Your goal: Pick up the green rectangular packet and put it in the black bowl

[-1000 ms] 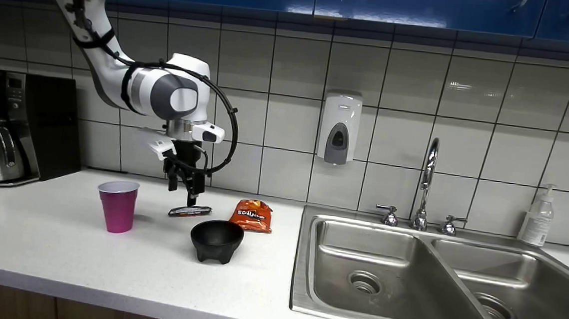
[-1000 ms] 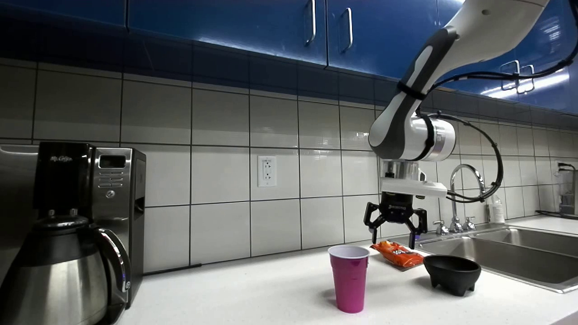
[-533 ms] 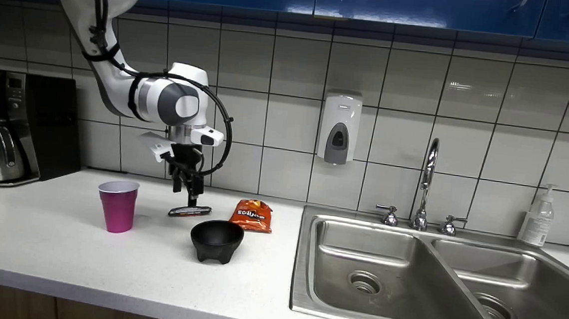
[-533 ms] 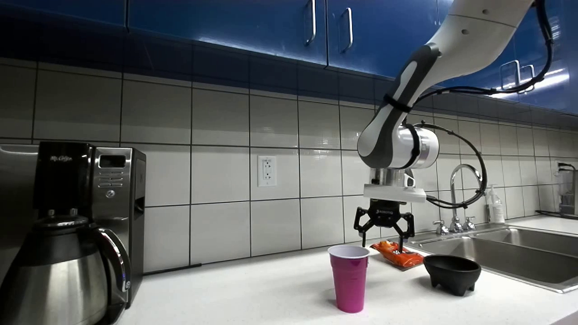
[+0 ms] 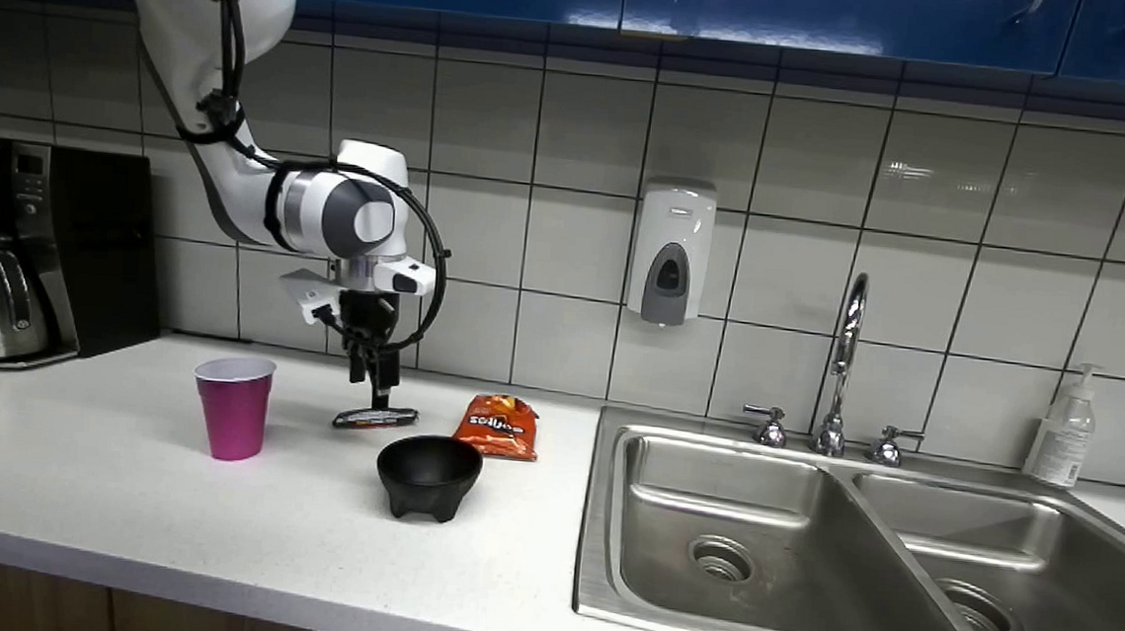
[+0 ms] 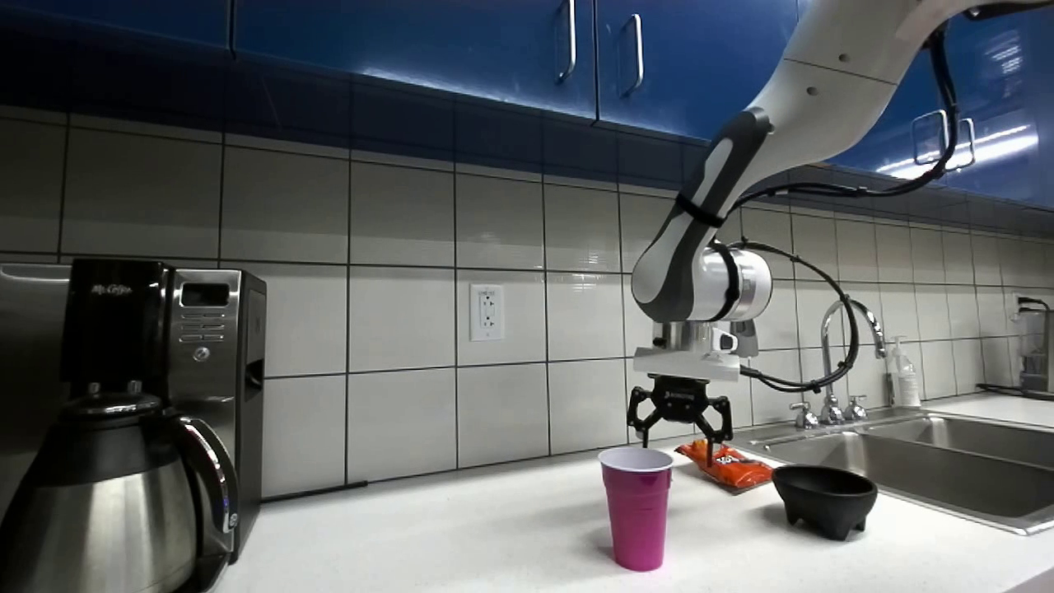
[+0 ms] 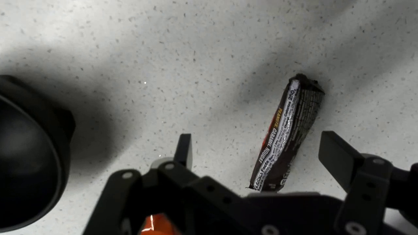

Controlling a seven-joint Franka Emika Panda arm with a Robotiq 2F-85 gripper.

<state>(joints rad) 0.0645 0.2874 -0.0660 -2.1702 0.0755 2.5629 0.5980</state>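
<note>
Dark packet (image 7: 286, 135) shows readable print only in wrist view.

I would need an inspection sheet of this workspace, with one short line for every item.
Surface: white speckled counter.
Job's things: dark packet lying on the counter, not gripped; black bowl upright, apart from it.
Clutter: pink cup upright; orange snack bag lying down.
Gripper: open, jaws spread either side of the dark packet in the wrist view.
Cables: black cable looping above the counter.
Surroundings: metal sink, coffee maker.
</note>
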